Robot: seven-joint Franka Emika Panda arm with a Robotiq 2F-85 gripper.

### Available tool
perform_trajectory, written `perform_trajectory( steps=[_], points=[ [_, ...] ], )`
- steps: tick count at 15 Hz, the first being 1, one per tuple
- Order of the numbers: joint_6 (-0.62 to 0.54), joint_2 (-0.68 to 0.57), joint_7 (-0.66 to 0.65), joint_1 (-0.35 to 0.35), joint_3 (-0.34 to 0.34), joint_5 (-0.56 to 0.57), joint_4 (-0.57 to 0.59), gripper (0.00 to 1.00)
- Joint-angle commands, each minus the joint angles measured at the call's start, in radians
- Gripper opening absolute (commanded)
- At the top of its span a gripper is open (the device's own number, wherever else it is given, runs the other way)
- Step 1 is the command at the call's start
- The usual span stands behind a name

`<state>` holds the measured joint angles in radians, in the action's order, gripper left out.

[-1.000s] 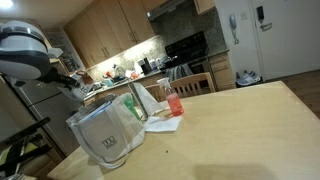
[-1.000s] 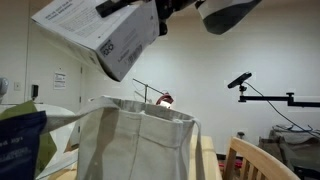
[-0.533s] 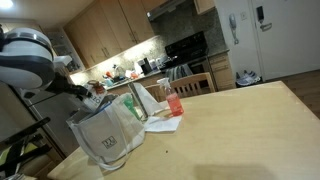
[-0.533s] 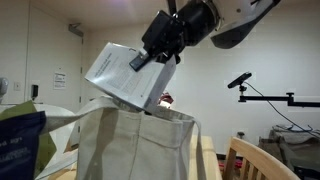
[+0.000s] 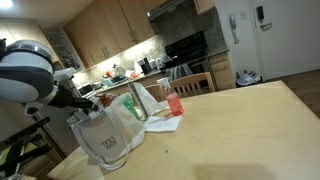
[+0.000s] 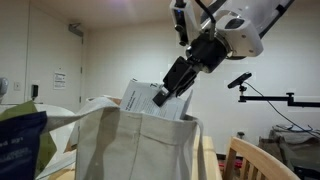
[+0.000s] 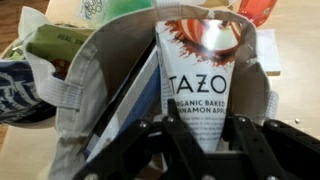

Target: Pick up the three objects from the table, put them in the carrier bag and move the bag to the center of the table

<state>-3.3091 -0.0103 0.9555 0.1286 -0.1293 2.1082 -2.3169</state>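
Carton of tea looks light, stiff and smooth-sided, and is best pinched across its flat faces near the top edge, which is where the gripper has it clamped. It hangs tilted just beneath the fingers, its lower half inside the mouth of the soft, crinkly bag standing on the table.
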Motion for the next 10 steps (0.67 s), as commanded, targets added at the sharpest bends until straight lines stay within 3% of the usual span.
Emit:
perform_trajectory(
  steps=[1,3,7,10],
  points=[
    [0.023,-0.005,-0.03,-0.012,0.011,0.032,-0.037,0.65],
    [0.027,-0.019,-0.027,-0.015,0.018,0.038,-0.045,0.66],
    [0.034,-0.029,-0.021,-0.016,0.024,0.056,-0.053,0.96],
    [0.052,-0.013,-0.012,-0.008,0.017,0.092,-0.065,1.0]
  ],
)
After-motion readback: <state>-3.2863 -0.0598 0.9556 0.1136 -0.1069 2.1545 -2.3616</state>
